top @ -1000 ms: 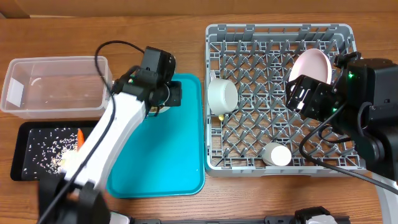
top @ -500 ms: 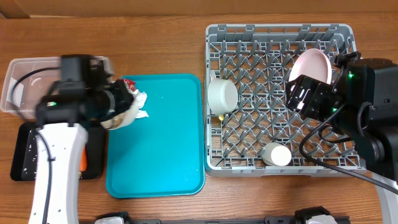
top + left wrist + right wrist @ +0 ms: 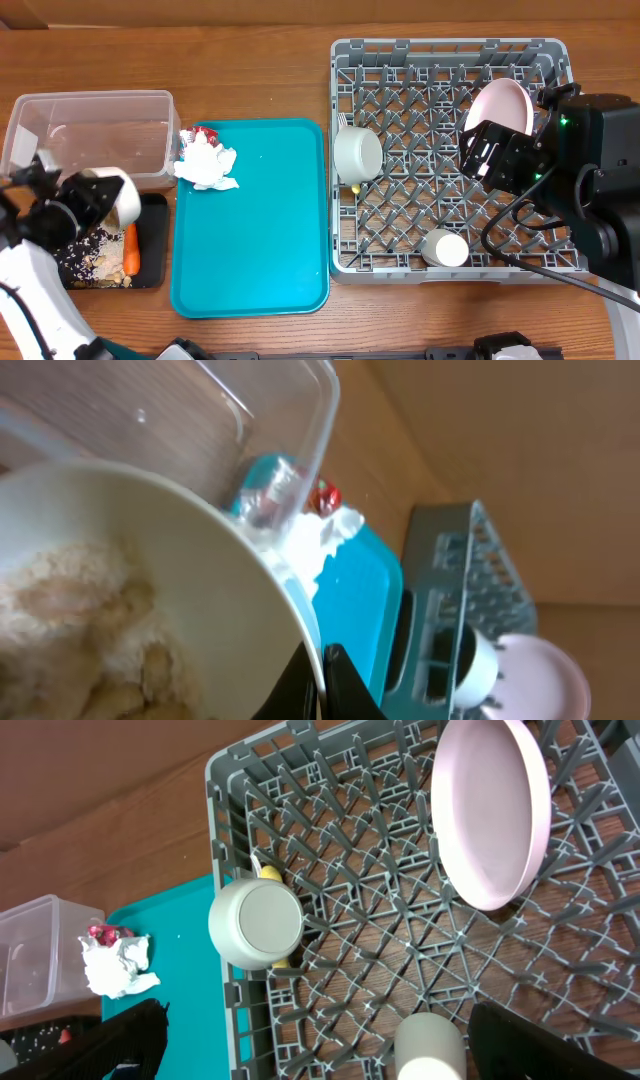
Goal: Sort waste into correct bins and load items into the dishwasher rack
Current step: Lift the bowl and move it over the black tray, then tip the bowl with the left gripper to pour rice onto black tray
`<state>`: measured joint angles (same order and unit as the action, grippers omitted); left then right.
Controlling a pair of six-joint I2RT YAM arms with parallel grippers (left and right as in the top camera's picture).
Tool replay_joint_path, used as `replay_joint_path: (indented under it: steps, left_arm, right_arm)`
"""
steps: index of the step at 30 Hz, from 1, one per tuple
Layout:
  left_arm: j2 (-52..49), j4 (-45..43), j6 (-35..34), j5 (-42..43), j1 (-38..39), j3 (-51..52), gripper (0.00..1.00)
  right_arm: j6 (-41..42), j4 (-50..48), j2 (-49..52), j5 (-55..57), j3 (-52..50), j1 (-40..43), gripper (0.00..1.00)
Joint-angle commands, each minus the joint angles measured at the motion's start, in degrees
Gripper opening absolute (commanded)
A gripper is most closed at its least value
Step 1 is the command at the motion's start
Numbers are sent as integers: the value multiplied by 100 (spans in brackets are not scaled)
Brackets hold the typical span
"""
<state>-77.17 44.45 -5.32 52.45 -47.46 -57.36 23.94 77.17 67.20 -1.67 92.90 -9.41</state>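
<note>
My left gripper [image 3: 322,682] is shut on the rim of a pale bowl [image 3: 150,590] that holds beige food bits [image 3: 70,620]. In the overhead view the left gripper [image 3: 105,205] has that bowl [image 3: 122,196] tilted over the black tray [image 3: 150,270], where rice and an orange carrot [image 3: 131,250] lie. The clear tub [image 3: 90,140] sits just behind. A crumpled napkin [image 3: 207,166] and red wrapper [image 3: 206,133] lie at the teal tray's [image 3: 260,240] far left corner. My right gripper [image 3: 330,1050] hangs open above the grey rack [image 3: 450,60], which holds a pink plate [image 3: 500,105], a bowl [image 3: 357,152], a cup [image 3: 445,248] and a yellow spoon [image 3: 268,873].
The wooden table [image 3: 250,60] shows round everything. The rack takes up the right half, and the teal tray lies between it and the two bins. The right arm's body [image 3: 600,170] overhangs the rack's right edge.
The left arm has swung from the teal tray's far left corner over to the black tray, carrying the bowl. The napkin and wrapper now show uncovered. The right arm has not moved.
</note>
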Motion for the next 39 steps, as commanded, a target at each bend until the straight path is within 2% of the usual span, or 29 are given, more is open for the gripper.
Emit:
replay_joint_path:
  steps: [1,6,8,10,11,13,15,20,22,25,26,29,31,33,35,36,37,39]
  left_arm:
    - [-50,-619,431,1803,-645,614,4]
    - [-249,-1478,551,2247,-1410,1141,4]
    - [-354,-1749,741,2710,-1572,1285,4]
    - [-490,-1840,804,3512,-1674,1377,4]
    - [-616,-1825,1110,3753,-1733,1434,4]
    - [-772,-1827,1156,3574,-1779,1462,4]
    - [-916,-1814,1292,3814,-1781,1467,4]
    - [-1025,-1742,1399,3814,-1784,1469,4]
    - [-1029,-1797,1797,3602,-1784,1469,4]
    - [-1025,-1731,1604,3814,-1805,1469,4]
    - [-1027,-1742,1932,3705,-1808,1475,4]
    - [-1047,-1676,1674,3816,-1843,1473,4]
    - [-1051,-1687,1991,3698,-1864,1475,4]
    - [-1043,-1596,1840,3818,-1910,1473,4]
    - [-1049,-1582,2273,3447,-1928,1491,4]
    - [-1049,-1578,2135,3069,-1932,1491,4]
    - [-1049,-1493,1775,3209,-1939,1491,4]
    - [-1049,-1464,2352,3453,-1934,1493,4]
  right_arm:
    - [-17,2,-20,-4,59,15,100]
    - [-17,35,-20,13,59,15,100]
    - [-35,35,-20,20,59,15,100]
    - [-35,35,-20,37,59,15,100]
    - [-35,37,-22,37,59,15,100]
    - [-35,35,-20,37,59,15,100]
    - [-33,35,-22,35,59,15,100]
    - [-33,35,-20,37,59,15,100]
    - [-33,35,-22,35,59,15,100]
    - [-33,37,-22,35,59,15,100]
    - [-33,39,-22,35,59,15,100]
    - [-33,35,-20,35,59,15,100]
    - [-33,35,-22,35,59,15,100]
    - [-33,33,-20,33,59,15,100]
    - [-33,50,-22,33,59,15,100]
    - [-33,55,-22,33,59,15,100]
    - [-33,61,-22,33,59,15,100]
    - [-33,76,-22,33,59,15,100]
